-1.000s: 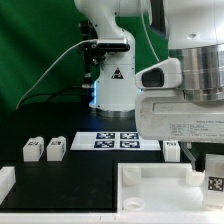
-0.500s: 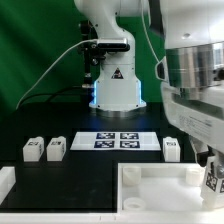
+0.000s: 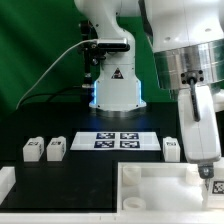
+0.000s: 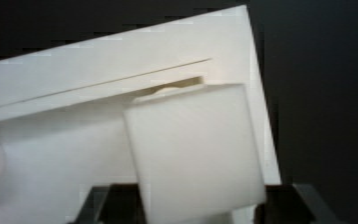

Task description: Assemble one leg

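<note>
From where I stand, the gripper [image 3: 206,170] hangs low at the exterior view's right, over the near corner of the white tray-like panel [image 3: 150,186]; its fingers [image 4: 101,203] are clamped on the leg [image 3: 213,186], whose tag peeks out just below the fingertips. In the wrist view the leg [image 4: 194,140] runs out from between the dark pads, its far end lying over a ledge near the panel's corner [image 4: 87,85]. I take the step in hand to be turning the leg to screw it into its corner socket; doing it well means keeping the leg upright and square in the grip, and pressing down gently rather than forcing it off-axis. Two spare legs [image 3: 44,149] sit at the exterior view's left, another [image 3: 172,149] just beside the marker board [image 3: 118,140]; all are well clear.
</note>
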`<state>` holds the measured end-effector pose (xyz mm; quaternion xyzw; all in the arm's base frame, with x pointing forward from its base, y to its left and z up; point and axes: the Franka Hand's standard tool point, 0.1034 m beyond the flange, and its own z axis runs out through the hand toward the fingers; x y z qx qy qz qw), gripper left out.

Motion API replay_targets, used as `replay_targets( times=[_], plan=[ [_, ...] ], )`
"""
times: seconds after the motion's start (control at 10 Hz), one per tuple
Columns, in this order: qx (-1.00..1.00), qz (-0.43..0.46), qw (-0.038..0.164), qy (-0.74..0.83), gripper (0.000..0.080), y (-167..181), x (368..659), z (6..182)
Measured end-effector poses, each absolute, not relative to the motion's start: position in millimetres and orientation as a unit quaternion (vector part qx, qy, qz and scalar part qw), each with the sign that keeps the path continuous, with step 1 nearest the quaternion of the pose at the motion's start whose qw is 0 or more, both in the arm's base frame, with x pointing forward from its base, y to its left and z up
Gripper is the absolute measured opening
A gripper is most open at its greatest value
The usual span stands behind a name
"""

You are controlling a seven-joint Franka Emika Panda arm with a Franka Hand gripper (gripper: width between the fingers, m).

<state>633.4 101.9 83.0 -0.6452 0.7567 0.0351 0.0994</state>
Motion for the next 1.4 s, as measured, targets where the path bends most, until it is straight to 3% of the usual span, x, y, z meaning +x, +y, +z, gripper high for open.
replay_targets(
  times=[0.1,0.2,0.3,0.4,0.8,1.0,1.3,1.4],
  plan=[
    [-0.672,0.031,0.100,0.733,0.0536,103.2,634.2,83.9],
    [-0.720,0.026,0.101,0.686,0.0536,105.7,635.6,86.7],
    [-0.797,0.028,0.087,0.598,0.0614,108.0,635.4,89.7],
    [-0.840,0.022,0.086,0.535,0.0643,108.8,640.1,91.9],
    [-0.918,0.006,0.084,0.387,0.0649,106.9,638.5,89.2],
    [-0.980,0.004,0.051,0.193,0.0649,107.4,642.5,88.5],
    [-0.986,0.001,0.047,0.162,0.0649,107.6,644.0,87.4],
    [-0.985,0.001,0.047,0.166,0.0509,107.6,643.9,87.3]
  ],
)
